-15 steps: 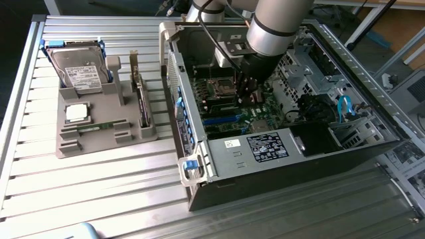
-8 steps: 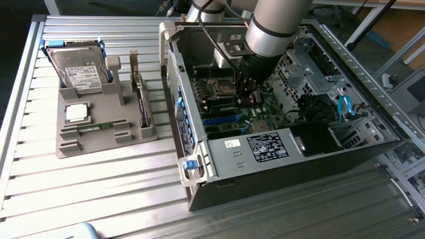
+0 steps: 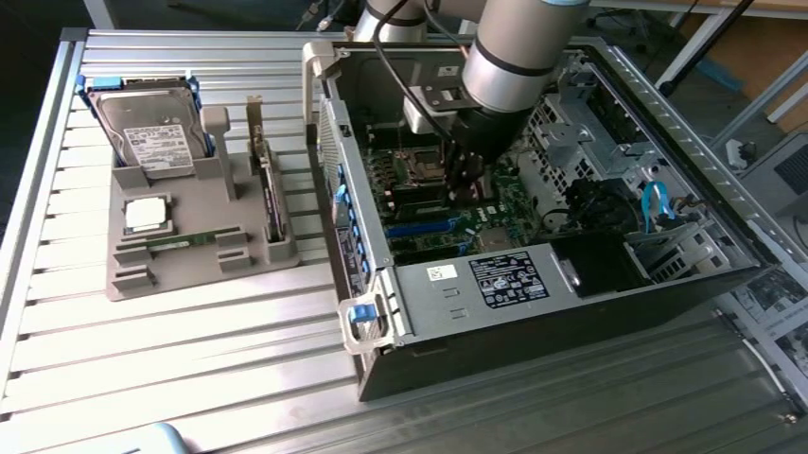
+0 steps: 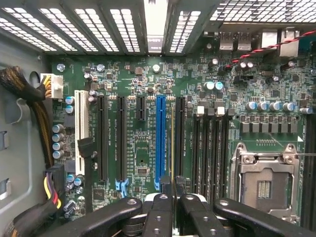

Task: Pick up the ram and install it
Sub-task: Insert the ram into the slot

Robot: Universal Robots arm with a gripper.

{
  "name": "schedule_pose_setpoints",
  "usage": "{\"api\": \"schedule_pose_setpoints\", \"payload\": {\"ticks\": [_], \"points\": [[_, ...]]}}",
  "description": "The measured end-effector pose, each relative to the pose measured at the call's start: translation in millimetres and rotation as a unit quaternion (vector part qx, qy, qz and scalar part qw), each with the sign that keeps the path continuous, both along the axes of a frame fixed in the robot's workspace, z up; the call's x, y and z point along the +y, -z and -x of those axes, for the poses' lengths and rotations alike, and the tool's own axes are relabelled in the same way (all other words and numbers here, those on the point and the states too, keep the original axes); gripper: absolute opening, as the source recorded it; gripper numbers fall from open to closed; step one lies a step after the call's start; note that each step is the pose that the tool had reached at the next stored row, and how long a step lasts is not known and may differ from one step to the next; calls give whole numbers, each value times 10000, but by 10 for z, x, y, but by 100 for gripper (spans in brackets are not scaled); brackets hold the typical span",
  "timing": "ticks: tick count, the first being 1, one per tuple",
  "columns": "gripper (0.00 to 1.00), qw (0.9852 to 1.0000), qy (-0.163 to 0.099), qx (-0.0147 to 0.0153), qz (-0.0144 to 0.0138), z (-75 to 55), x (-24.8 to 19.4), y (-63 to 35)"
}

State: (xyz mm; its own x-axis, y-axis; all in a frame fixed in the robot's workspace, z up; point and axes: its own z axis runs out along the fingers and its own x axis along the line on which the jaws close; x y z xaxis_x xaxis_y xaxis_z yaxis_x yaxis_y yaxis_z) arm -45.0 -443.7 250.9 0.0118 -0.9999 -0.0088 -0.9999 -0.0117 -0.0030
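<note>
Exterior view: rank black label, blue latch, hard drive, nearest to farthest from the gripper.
The gripper is inside the case.
1. Black label, on the case frame just beside it.
2. Blue latch, at the case's corner, toward the exterior view's left.
3. Hard drive, on the tray, far at the exterior view's left.

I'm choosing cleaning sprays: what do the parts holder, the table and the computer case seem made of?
Parts holder: matte grey plastic, perhaps moulded or printed; dull, even surface, blocky slots.
Table: bare ribbed metal, likely aluminium; bright streaky glare.
Computer case: silvery sheet metal, probably steel; folded edges, punched holes.
</note>
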Motion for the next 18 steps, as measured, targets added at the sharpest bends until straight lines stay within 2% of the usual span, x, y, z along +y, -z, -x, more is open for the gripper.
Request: {"api": "schedule_pose_setpoints", "payload": {"ticks": [9,18], "points": [[12,10000,-1,0,48,21,0,47],[12,10000,0,0,65,33,4,110]]}}
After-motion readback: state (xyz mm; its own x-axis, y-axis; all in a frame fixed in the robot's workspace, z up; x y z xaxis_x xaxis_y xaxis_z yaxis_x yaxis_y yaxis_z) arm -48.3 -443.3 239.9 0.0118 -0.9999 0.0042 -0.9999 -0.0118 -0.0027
